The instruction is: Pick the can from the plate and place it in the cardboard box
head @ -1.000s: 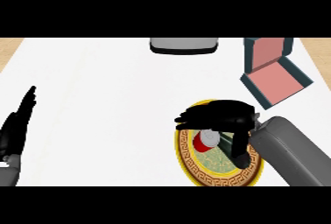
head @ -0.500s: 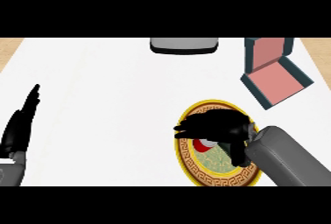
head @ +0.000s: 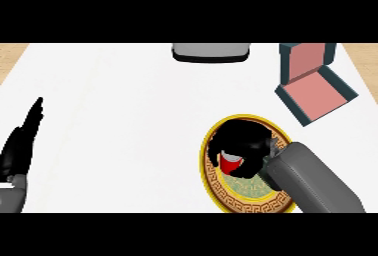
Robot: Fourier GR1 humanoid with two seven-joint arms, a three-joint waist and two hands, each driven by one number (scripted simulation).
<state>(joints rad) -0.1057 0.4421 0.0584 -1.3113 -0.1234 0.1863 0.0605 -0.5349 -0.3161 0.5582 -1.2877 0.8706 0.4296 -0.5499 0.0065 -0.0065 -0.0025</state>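
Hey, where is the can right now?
Head view, lower right: the can is on the plate, with the right hand curled round it; the cardboard box lies farther up that side.

The white counter (head: pixel 111 125) is being looked at steeply from above, from the robot's head. It is being shown from the plate (head: pixel 221 194) below to the cardboard box (head: pixel 317 97) at top right.

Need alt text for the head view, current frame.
The right hand curls over a red can on a yellow-rimmed plate at lower right. The open cardboard box, pink inside, lies beyond it at upper right; the left hand rests open at the left edge, and a grey object sits at the top edge.
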